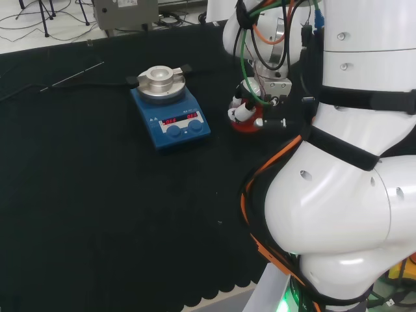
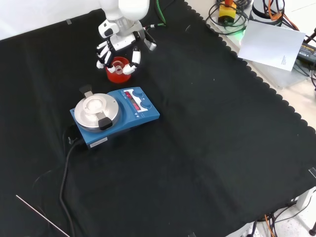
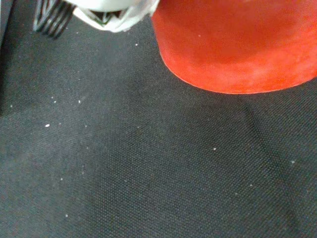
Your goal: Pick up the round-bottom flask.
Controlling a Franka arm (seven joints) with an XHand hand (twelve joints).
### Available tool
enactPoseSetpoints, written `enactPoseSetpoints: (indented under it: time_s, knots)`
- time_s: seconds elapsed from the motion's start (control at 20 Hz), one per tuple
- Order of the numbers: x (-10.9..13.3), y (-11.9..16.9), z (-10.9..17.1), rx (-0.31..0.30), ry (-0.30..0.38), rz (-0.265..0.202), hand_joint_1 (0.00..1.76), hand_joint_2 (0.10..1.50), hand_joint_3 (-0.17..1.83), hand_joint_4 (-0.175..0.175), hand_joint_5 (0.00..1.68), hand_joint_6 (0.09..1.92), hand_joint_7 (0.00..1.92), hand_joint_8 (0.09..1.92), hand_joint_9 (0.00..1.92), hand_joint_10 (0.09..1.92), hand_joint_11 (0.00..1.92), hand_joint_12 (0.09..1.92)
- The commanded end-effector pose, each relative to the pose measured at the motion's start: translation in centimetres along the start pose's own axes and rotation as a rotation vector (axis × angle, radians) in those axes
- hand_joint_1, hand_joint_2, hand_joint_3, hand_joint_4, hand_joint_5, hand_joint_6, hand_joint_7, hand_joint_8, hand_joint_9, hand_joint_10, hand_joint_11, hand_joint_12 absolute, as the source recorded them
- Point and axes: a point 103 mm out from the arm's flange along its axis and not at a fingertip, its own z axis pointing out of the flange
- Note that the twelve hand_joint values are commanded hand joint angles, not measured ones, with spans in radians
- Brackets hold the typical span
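In your front view, the blue hotplate sits nearest, left of centre. Behind it, in the upper left of the frame, you see the red stand carrying the round-bottom flask, its clear neck poking up. The hand hangs over it, fingers curled down around flask and stand.

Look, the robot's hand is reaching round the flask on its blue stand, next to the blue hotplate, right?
Nearly. The stand is red, not blue: the front view shows the black and white hand spread around the clear glass round-bottom flask on a red ring stand, beside the blue hotplate with a silver top.
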Motion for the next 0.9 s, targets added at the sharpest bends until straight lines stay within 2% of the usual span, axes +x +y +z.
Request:
enactPoseSetpoints:
  time_s: [0.05, 0.15, 0.25, 0.45, 0.65, 0.9]
  knots:
    - [0.2, 0.0, -0.1, -0.019, -0.006, 0.001, 1.02, 0.54, 0.75, 0.022, 0.79, 0.94, 0.33, 0.55, 0.48, 0.58, 0.06, 1.34]
    - [0.1, -0.1, -0.2, -0.045, -0.007, -0.001, 1.06, 0.70, 0.60, 0.123, 1.01, 0.89, 0.35, 0.55, 0.50, 0.58, 0.08, 1.34]
    - [0.0, -0.2, -0.3, -0.066, -0.008, 0.001, 1.09, 0.69, 0.64, 0.163, 1.14, 0.84, 0.41, 0.55, 0.56, 0.57, 0.13, 1.33]
    - [-0.2, -0.3, -0.6, -0.083, 0.000, 0.005, 1.11, 0.63, 0.77, 0.175, 1.19, 0.87, 0.49, 0.54, 0.64, 0.54, 0.22, 1.31]
    - [-0.3, -0.4, -1.3, -0.099, 0.019, 0.001, 1.11, 0.63, 0.79, 0.175, 1.18, 0.89, 0.51, 0.54, 0.67, 0.53, 0.26, 1.29]
    - [-0.4, -0.7, -2.7, -0.121, 0.084, 0.005, 1.11, 0.63, 0.80, 0.167, 1.16, 0.93, 0.52, 0.54, 0.69, 0.52, 0.28, 1.28]
